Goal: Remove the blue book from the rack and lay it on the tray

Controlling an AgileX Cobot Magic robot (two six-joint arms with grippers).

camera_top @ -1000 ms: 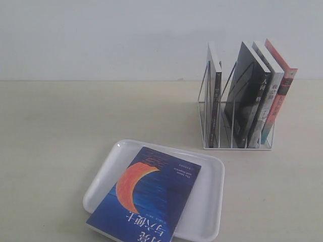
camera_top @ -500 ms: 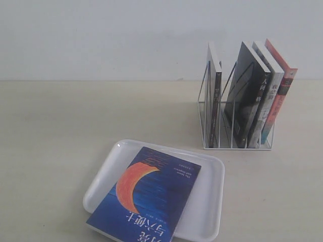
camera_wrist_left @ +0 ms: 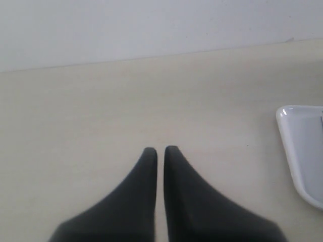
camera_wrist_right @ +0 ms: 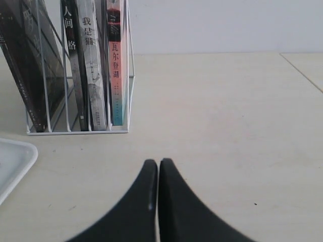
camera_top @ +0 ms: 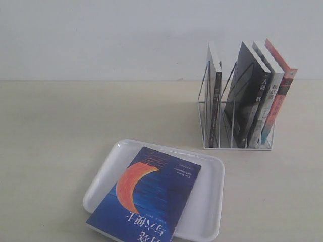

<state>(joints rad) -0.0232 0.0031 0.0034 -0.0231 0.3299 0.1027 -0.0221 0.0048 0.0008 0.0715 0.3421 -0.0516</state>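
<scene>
Jaws together, left and right; blue book point(camera_top: 146, 194), Chinese-titled, on tray point(camera_top: 209, 197).

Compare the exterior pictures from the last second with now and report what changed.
Nothing visibly changed. The blue book lies cover up on the tray as before, its near end jutting over the front rim. The rack holds the same other books. No arm enters that view. The left pincer and right pincer are shut on nothing now.
</scene>
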